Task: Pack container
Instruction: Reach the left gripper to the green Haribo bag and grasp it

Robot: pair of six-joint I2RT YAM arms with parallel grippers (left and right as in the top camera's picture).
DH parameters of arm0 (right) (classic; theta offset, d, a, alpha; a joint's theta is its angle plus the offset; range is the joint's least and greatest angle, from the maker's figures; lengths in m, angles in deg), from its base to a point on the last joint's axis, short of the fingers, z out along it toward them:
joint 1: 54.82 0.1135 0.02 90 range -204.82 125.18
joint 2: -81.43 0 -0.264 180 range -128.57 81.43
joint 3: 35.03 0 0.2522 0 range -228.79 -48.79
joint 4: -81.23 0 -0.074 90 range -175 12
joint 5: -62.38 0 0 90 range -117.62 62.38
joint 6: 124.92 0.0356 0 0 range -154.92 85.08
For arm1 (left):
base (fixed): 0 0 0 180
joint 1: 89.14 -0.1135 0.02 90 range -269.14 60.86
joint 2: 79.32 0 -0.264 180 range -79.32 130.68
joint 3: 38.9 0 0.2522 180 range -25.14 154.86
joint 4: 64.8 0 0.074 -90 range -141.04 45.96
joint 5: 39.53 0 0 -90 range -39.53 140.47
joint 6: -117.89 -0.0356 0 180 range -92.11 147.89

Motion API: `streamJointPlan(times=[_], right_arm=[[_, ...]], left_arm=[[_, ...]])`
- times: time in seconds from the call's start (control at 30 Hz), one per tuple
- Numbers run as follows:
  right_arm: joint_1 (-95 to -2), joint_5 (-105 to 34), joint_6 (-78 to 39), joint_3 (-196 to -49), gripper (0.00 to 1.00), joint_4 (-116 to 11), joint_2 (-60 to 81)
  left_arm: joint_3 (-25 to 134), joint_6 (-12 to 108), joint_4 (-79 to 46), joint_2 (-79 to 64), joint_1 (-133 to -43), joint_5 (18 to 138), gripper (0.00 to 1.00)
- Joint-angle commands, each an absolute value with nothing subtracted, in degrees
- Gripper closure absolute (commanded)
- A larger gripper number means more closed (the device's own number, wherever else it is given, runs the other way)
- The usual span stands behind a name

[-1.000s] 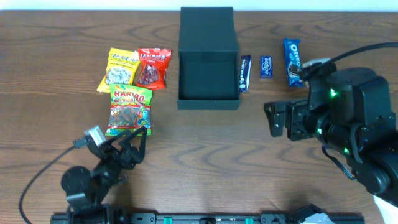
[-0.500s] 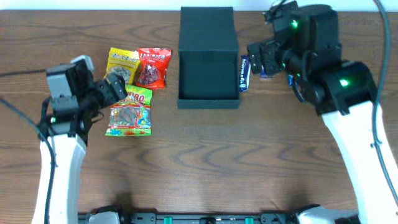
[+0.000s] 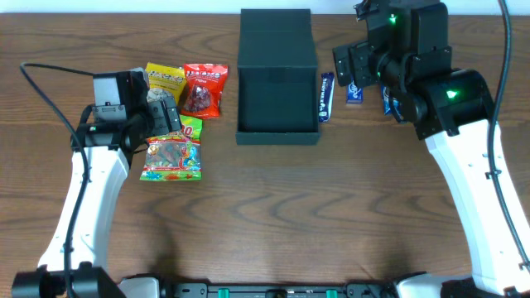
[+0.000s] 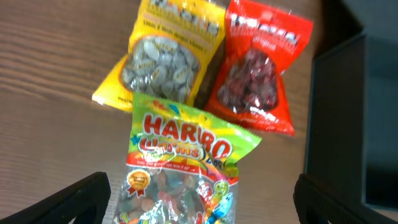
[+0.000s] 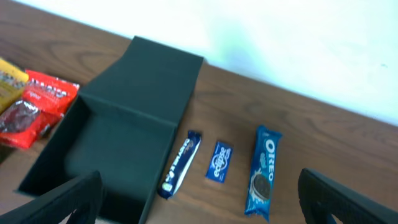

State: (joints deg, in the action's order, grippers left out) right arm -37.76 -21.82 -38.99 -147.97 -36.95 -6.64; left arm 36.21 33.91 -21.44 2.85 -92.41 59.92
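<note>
packing looks not yet begun: the box point(image 3: 277, 79) sits open on the table point(image 3: 273, 223) between the two arms, flap folded back on its far side, inside apparently empty in the right wrist view. the step in hand reads as the approach to a first pick, both arms at once. left of the box lie three bags: haribo bag point(image 4: 180, 162) nearest the robot, yellow bag point(image 4: 171, 56) and red bag point(image 4: 258, 81) beyond it side by side, the red one closer to the box; the haribo's top edge overlaps the yellow bag's lower corner. right of the box: blue bar point(image 5: 180, 163) just beside its wall, small blue packet point(image 5: 219, 160) next, oreo pack point(image 5: 264, 171) farthest out. left gripper point(image 4: 200, 198) is spread wide with nothing in it, fingers either side of the haribo bag and above it (can't confirm contact, looks clear). right gripper point(image 5: 199, 198) is likewise wide apart and empty, hanging over the bar and small packet, touching nothing visible. next move, my guess: left drops straight onto the haribo bag, pinches across it, lifts and carries it right into the box; the bag looks slack, so it may buckle or sag. right has to settle on one snack, line up along it and come down before closing.
</note>
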Motion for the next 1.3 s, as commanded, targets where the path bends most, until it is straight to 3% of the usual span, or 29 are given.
streamJointPlan(times=[0.0, 0.07, 0.3, 0.73, 0.9, 1.03, 1.07, 1.27], right_arm=[[-38.04, -22.04, -38.16, -148.10, 0.01, -38.42, -6.70], [-38.04, -21.97, -38.16, -148.10, 0.01, -39.57, -6.70], [-38.04, -21.82, -38.18, -148.10, 0.01, -40.47, -6.88], [-38.04, -21.82, -38.18, -148.10, 0.01, -39.53, -6.88], [-38.04, -21.82, -38.18, -148.10, 0.01, -39.53, -6.88], [-38.04, -21.82, -38.18, -148.10, 0.01, -39.55, -6.88], [-38.04, -21.80, -38.18, -148.10, 0.01, -39.55, -6.88], [-38.04, -20.35, -38.21, -148.10, 0.01, -39.88, -6.88]], left_arm=[[36.29, 32.78, -19.60, 6.81, -92.12, 60.58, 0.04], [36.29, 32.80, -18.31, 10.18, -91.45, 60.60, 0.00], [36.29, 32.97, -17.33, 16.95, -89.72, 60.36, 0.18], [36.29, 34.57, -18.11, 26.31, -88.78, 54.37, 0.24], [36.29, 34.55, -18.18, 28.08, -88.78, 54.42, 0.52], [36.29, 34.55, -18.24, 28.21, -88.78, 54.52, 0.90], [36.29, 34.55, -18.22, 28.21, -88.78, 54.52, 0.94], [36.47, 34.59, -17.28, 28.01, -88.78, 54.57, 0.94]])
